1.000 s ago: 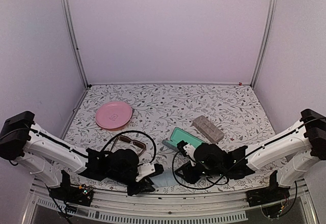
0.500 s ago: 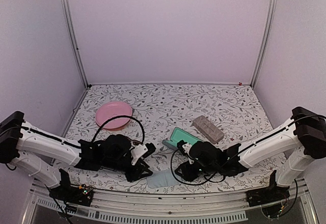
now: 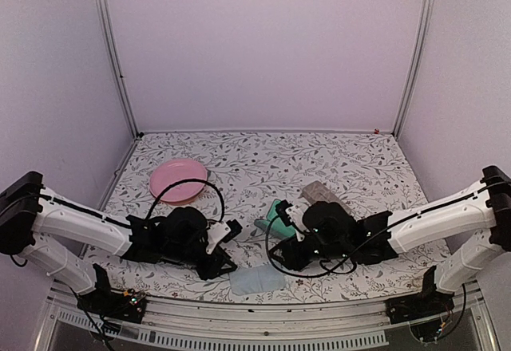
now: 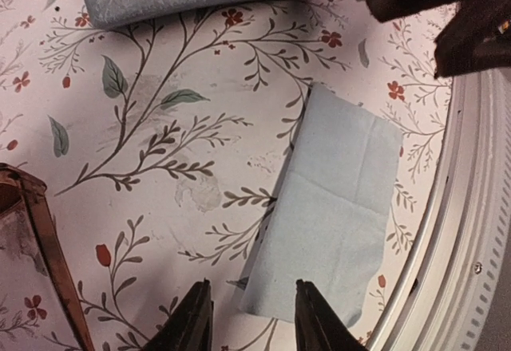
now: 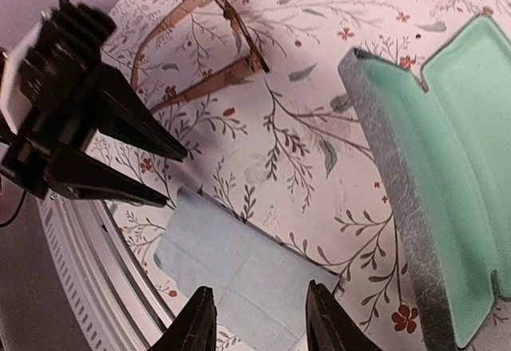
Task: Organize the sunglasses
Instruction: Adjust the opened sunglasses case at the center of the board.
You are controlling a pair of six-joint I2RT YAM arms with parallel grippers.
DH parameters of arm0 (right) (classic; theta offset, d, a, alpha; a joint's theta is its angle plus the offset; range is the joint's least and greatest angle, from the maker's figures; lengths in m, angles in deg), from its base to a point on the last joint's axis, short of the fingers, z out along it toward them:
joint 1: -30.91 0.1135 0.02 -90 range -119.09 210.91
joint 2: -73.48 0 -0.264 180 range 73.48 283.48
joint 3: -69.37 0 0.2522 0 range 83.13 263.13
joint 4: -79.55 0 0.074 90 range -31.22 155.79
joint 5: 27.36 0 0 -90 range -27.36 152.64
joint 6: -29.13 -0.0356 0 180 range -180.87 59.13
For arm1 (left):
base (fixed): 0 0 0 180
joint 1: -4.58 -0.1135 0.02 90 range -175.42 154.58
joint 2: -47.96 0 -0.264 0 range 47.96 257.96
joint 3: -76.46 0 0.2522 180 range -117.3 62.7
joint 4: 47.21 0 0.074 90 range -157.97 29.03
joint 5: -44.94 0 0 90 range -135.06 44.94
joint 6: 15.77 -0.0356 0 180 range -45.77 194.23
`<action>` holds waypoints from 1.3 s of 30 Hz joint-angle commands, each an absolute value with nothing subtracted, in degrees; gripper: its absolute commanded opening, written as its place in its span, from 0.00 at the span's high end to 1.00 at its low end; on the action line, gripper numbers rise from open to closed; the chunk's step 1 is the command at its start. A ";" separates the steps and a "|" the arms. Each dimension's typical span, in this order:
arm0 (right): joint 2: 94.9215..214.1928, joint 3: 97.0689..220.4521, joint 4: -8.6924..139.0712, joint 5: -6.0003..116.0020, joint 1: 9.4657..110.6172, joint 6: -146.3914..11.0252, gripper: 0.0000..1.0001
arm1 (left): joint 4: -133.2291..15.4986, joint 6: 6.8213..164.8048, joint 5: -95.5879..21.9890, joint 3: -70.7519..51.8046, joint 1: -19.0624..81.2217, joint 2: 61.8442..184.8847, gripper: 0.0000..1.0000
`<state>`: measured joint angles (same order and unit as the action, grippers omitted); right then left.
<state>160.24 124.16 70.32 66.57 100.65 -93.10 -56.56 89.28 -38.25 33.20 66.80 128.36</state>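
On the tabletop (image 3: 319,159) little looks done: the green-lined case (image 5: 447,167) lies open and empty, the blue cloth (image 4: 335,207) flat nearby, the brown sunglasses (image 5: 239,36) loose outside it, the left end effector (image 4: 251,287) and right end effector (image 5: 259,287) both released, holding nothing.

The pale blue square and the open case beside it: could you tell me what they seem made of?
The pale blue square looks like thin matte cloth: it lies flat with soft fold creases. The open case seems to have a grey, speckled, felt-like outer shell and a smooth mint-green lining, perhaps plastic or fabric; I cannot tell which.
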 commanded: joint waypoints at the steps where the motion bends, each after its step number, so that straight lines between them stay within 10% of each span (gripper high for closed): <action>1: 157.73 126.33 68.39 69.04 97.14 -90.35 0.59 | -56.05 89.58 -38.07 32.26 66.09 128.58 0.63; 22: 169.10 126.40 73.68 60.95 91.68 -89.47 0.74 | -54.97 89.07 -39.13 33.69 65.97 127.79 0.59; 39: 172.52 128.73 65.33 65.50 93.84 -86.81 0.65 | -54.82 89.09 -39.17 33.96 65.92 128.38 0.59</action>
<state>171.34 127.09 71.06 62.46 93.59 -88.88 -55.73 89.30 -38.69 33.48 66.69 127.86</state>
